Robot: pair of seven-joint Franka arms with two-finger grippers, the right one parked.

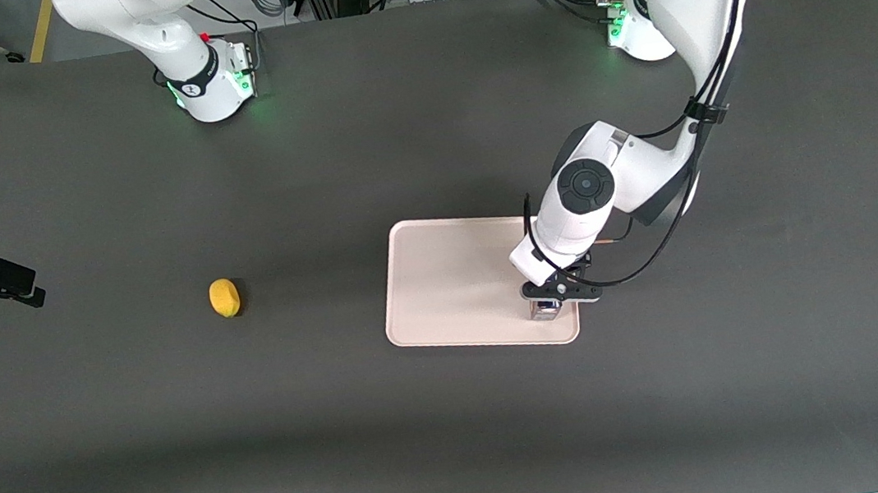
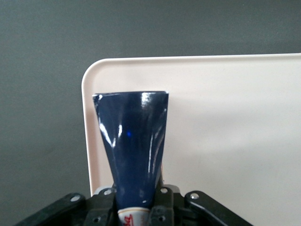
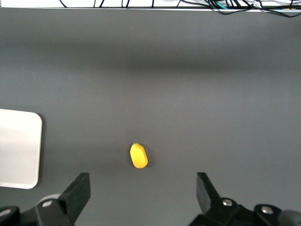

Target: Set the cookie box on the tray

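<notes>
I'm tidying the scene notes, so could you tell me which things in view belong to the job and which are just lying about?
In the job:
- cookie box, clamped in the gripper over the tray's corner
- tray

Lying about:
- yellow lump on the table, toward the parked arm's end

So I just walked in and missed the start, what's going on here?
The working arm's gripper is shut on the cookie box, a dark navy carton that hangs down from the fingers over the tray. It is above the tray's corner nearest the front camera, toward the working arm's end. Whether the box already touches the tray is not clear. A small yellow lump lies on the table toward the parked arm's end, untouched.
</notes>
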